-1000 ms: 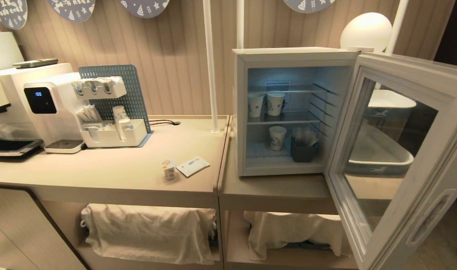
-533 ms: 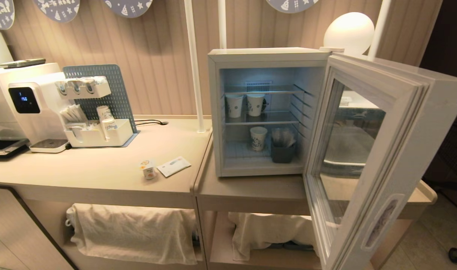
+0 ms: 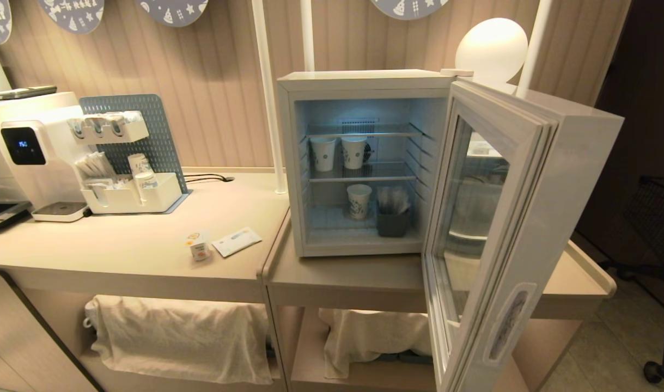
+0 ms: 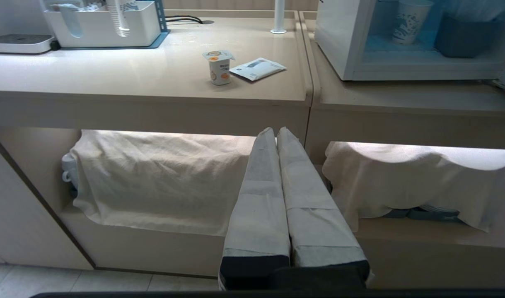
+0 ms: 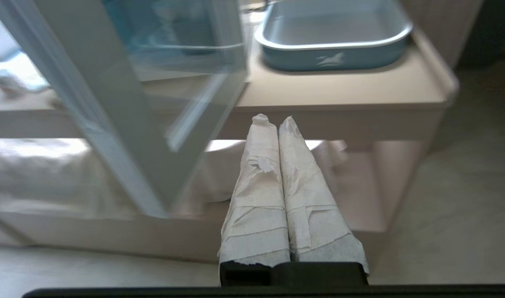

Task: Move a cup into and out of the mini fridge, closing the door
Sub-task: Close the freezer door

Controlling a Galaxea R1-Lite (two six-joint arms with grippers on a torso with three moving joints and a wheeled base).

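The cup (image 3: 199,246) stands upright on the counter (image 3: 119,250) at lower left of centre in the head view, just beside a flat white packet (image 3: 236,241) and well apart from the fridge (image 3: 364,79), which fills the middle of the frame. The door (image 3: 506,218) hangs wide open toward the lower right, hinged on the fridge's right side. Inside, paper cups (image 3: 338,152) sit on the wire shelf and another below it, next to a dark holder (image 3: 393,222); the floor of the fridge in front of them looks bare.

Neither arm shows in the head view. The left gripper (image 4: 276,131) hangs low in front of the counter edge, fingers pressed together, empty, with the cup up and ahead of it in its wrist view. The right gripper (image 5: 272,120) is likewise closed on nothing, below the counter, just beside the door's lower edge.

The step in hand is probably closing the fridge door. The right gripper looks best placed: it should rise above counter height, meet the door on its outer side, and swing it closed. The left arm should stay off the door's swing
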